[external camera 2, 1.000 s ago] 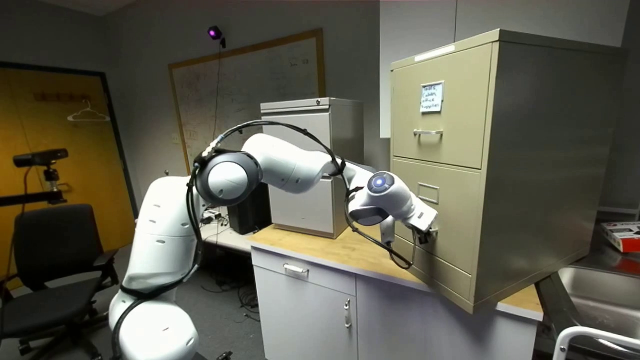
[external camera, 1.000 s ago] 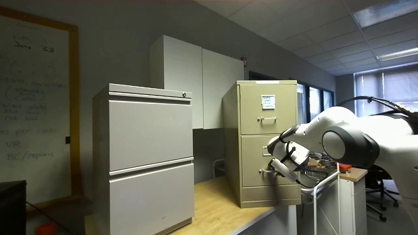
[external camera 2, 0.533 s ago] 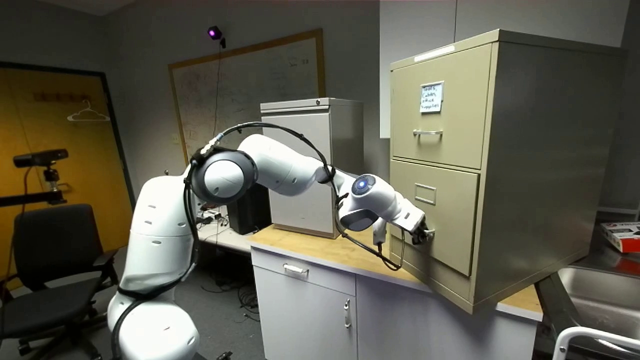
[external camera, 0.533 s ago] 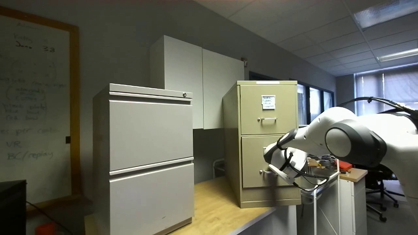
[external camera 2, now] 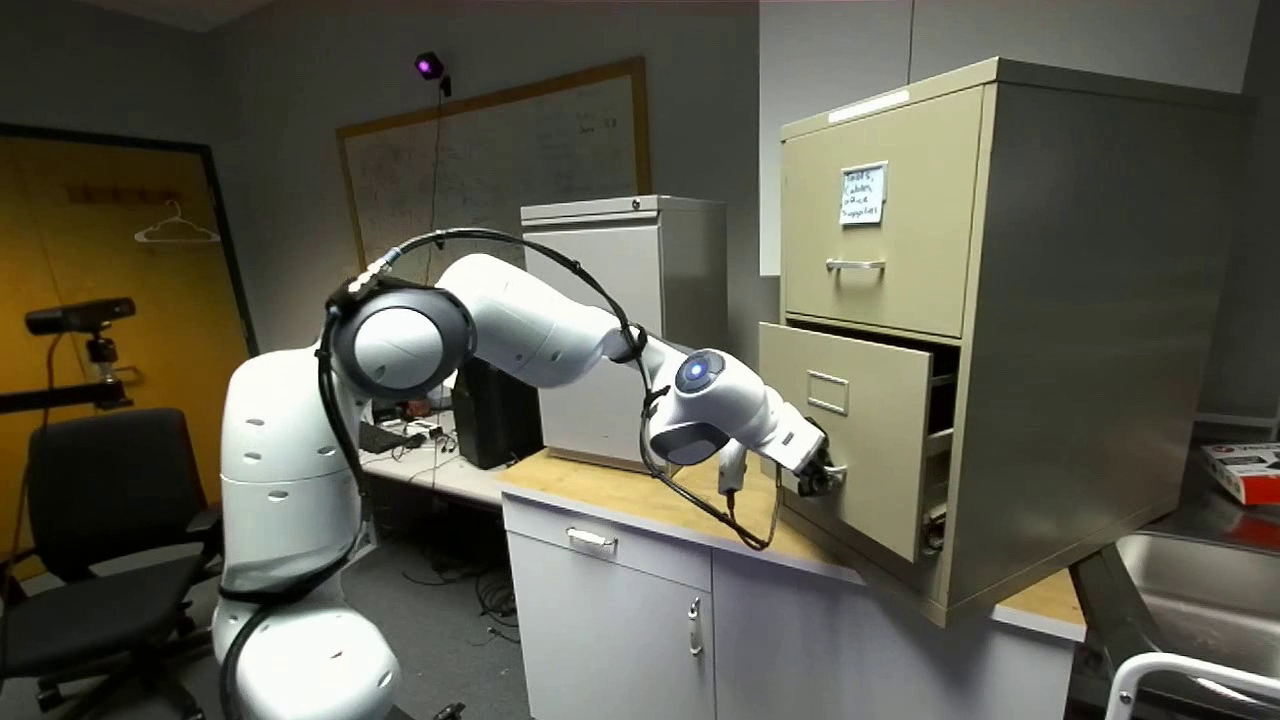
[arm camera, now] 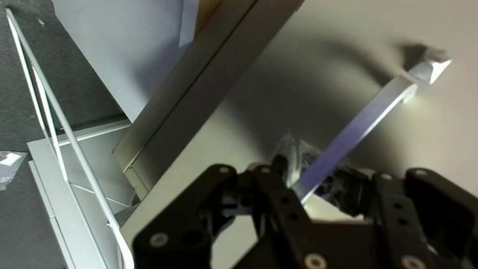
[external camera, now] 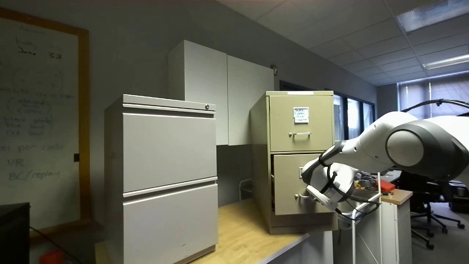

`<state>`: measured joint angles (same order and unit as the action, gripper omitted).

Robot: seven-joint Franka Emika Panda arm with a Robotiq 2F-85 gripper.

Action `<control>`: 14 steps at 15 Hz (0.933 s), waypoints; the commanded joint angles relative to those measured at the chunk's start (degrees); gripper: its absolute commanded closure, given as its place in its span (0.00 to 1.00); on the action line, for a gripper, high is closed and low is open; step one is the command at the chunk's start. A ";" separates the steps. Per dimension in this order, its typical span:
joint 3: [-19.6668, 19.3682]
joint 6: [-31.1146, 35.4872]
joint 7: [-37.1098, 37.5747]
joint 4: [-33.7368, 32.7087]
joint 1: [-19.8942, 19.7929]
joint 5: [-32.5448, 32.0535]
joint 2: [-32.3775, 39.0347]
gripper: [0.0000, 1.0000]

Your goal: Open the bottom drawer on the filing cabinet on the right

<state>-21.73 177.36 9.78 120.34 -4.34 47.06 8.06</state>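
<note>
The filing cabinet (external camera 2: pixel 1090 340) is tan and stands on the counter; it also shows in an exterior view (external camera: pixel 261 157). Its bottom drawer (external camera 2: pixel 880 420) is partly pulled out, with a dark gap along its top and side. The drawer front (external camera: pixel 287 183) has a label holder and a silver handle (arm camera: pixel 354 129). My gripper (arm camera: pixel 297 161) is closed round the handle, which runs slantwise between the fingers. The fingertips almost meet behind the bar. In an exterior view the gripper (external camera 2: pixel 822 476) is at the handle. The handle's near end is hidden by a finger.
A wider pale grey cabinet (external camera: pixel 168 150) stands on the wooden counter (external camera: pixel 242 229). A white metal rail (arm camera: pixel 63 116) stands beside the cabinet. A sink (external camera 2: pixel 1200 560) and a red-and-white box (external camera 2: pixel 1255 475) lie beyond the cabinet.
One second ago the bottom drawer was shut; half a second ago it was slightly out. Now it is out further, and my arm and gripper have moved back from the cabinet with the handle.
</note>
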 commanded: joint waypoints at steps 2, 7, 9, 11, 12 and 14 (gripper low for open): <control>1.52 -0.85 -0.32 14.48 1.94 1.40 -8.78 0.97; 2.68 2.07 -0.12 22.09 2.45 1.43 -14.80 0.97; 3.22 3.14 -0.11 25.05 2.38 1.31 -17.05 0.97; 3.80 4.19 0.07 27.77 2.28 1.48 -19.15 0.97; 4.19 4.78 0.23 29.10 2.20 1.52 -20.15 0.97; 4.92 6.12 0.43 31.40 2.27 1.70 -21.72 0.97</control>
<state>-18.82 184.94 9.89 142.50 -3.22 47.60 -10.82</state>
